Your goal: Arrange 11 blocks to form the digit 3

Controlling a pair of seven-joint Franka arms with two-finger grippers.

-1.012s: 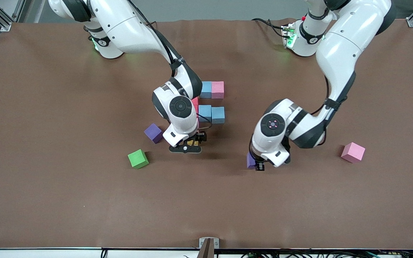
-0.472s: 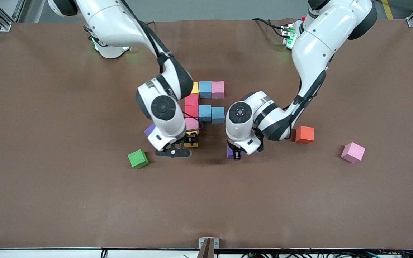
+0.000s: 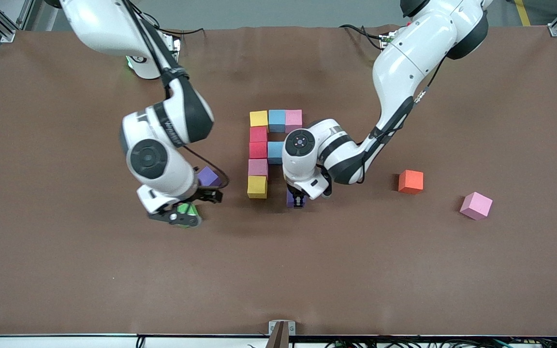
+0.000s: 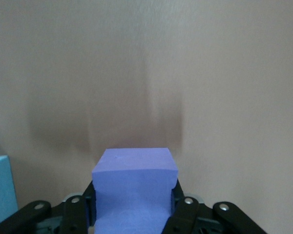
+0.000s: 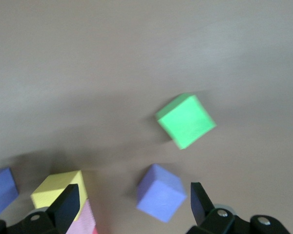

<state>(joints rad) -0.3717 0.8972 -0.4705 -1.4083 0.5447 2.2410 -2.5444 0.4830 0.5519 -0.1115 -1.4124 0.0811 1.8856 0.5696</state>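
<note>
The digit 3 stands partly built mid-table: a yellow block, a light blue block and a pink block form one bar. Two red blocks, a pink block and a yellow block continue the column. Another light blue block starts the middle bar; the left arm hides what lies beside it. My left gripper is shut on a purple block, low beside the near yellow block. My right gripper is open over the loose purple block.
A green cube lies under the right gripper, nearer the camera than the loose purple block. An orange cube and a loose pink block lie toward the left arm's end.
My right gripper left the yellow block at the column's near end and swung toward the right arm's end. My left gripper carried the purple block toward the figure.
</note>
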